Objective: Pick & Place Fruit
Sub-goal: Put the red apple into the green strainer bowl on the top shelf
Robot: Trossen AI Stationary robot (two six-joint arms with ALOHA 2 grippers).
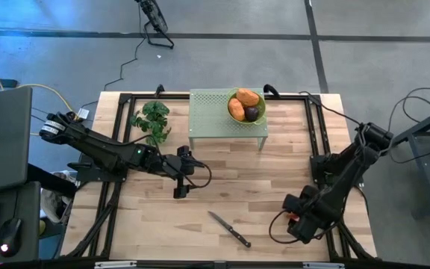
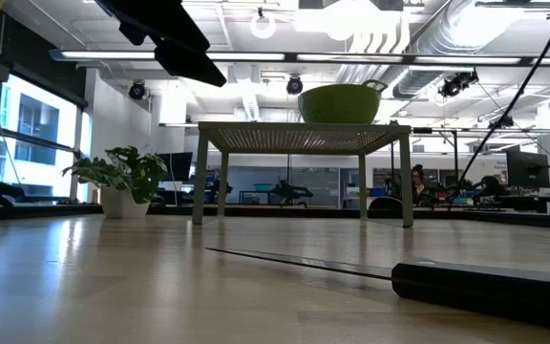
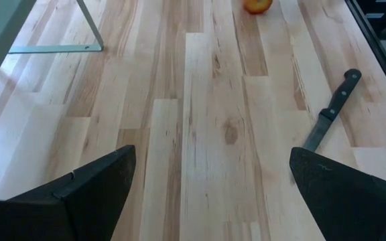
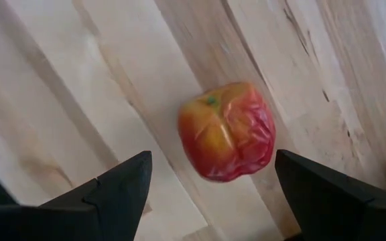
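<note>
The right hand (image 4: 210, 184) hangs directly over the red apple (image 4: 227, 131) near the right front of the surface (image 1: 222, 179), its fingers spread wide to either side, empty, placed to straddle the fruit for a grasp. The bowl (image 1: 245, 105) on the small green stand (image 1: 211, 116) holds two orange pieces and a dark purple one, presumably the drop point. The left hand (image 1: 181, 192) waits wide open at mid-surface, near the knife (image 1: 228, 229)
</note>
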